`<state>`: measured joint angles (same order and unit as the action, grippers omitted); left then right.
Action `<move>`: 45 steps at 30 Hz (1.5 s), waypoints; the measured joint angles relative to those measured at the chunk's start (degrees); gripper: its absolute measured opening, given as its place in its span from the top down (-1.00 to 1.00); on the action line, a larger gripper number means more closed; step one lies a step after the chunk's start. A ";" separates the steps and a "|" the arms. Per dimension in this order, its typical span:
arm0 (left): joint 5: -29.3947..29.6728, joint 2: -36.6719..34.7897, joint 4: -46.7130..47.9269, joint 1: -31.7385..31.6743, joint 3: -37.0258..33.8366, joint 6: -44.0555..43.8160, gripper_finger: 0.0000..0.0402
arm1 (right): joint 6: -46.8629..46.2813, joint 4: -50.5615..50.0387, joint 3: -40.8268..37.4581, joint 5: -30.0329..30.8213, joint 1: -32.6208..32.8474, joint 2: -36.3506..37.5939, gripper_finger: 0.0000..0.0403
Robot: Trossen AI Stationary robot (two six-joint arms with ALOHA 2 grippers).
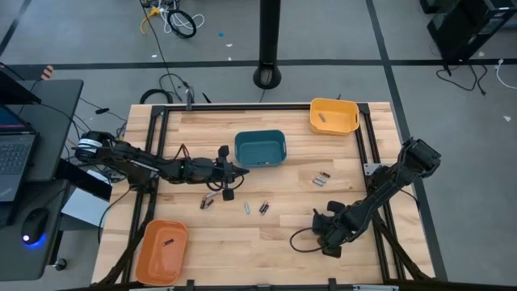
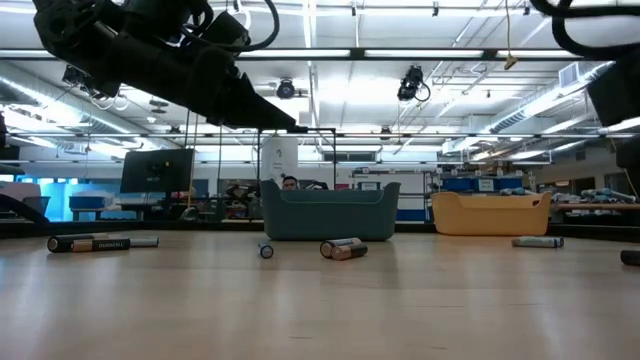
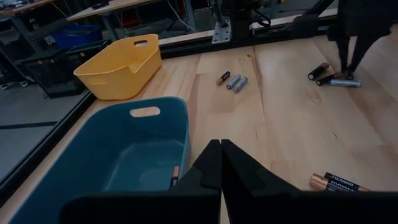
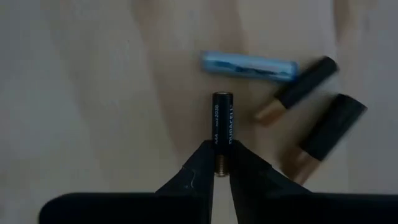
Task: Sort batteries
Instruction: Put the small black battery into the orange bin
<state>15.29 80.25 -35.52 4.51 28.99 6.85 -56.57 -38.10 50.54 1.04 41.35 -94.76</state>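
The left claw (image 3: 221,163), fingers pressed together, hangs at the teal bin (image 3: 93,163), which holds one battery (image 3: 175,176). Beyond the teal bin sits a yellow bin (image 3: 118,65); three batteries (image 3: 231,81) lie near it on the tabletop (image 3: 292,118).

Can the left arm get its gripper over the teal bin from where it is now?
Probably yes: the shut left gripper hangs right at the teal bin, with nothing between them.

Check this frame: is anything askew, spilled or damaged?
Nothing stands out. Loose batteries lie scattered on the table, as expected mid-sort. The right gripper pinches one battery by its end; the bins sit upright.
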 joint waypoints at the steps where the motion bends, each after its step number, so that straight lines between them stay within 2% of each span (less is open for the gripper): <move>1: -0.39 0.00 -0.20 0.00 0.00 0.00 0.97 | 0.45 0.04 0.24 0.00 -0.15 0.04 0.79; 16: -8.73 -0.04 -5.75 0.00 -0.07 0.11 0.97 | 3.25 -1.32 0.74 0.55 -1.16 0.66 0.79; 24: -9.83 -0.04 -7.43 0.01 -0.07 0.24 0.97 | 6.07 -1.84 2.30 1.44 -2.12 2.36 0.79; 29: -10.60 -0.04 -8.33 0.00 -0.09 0.26 0.97 | 12.59 -3.55 6.13 5.92 -4.36 3.60 0.79; 35: -14.10 -0.04 -11.35 0.11 -0.09 0.37 0.95 | 22.96 -3.71 10.01 15.25 -10.33 5.11 0.79; 39: -17.28 -0.04 -14.14 0.11 -0.09 0.42 0.84 | 30.56 -0.57 11.92 19.59 -14.47 5.20 0.79; 45: -17.55 -0.02 -17.08 0.11 -0.09 0.42 0.59 | 41.78 9.58 14.04 23.51 -18.07 5.24 0.79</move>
<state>-2.26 80.23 -52.59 4.62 28.91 7.27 -14.79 -28.52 64.58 24.55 23.29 -89.52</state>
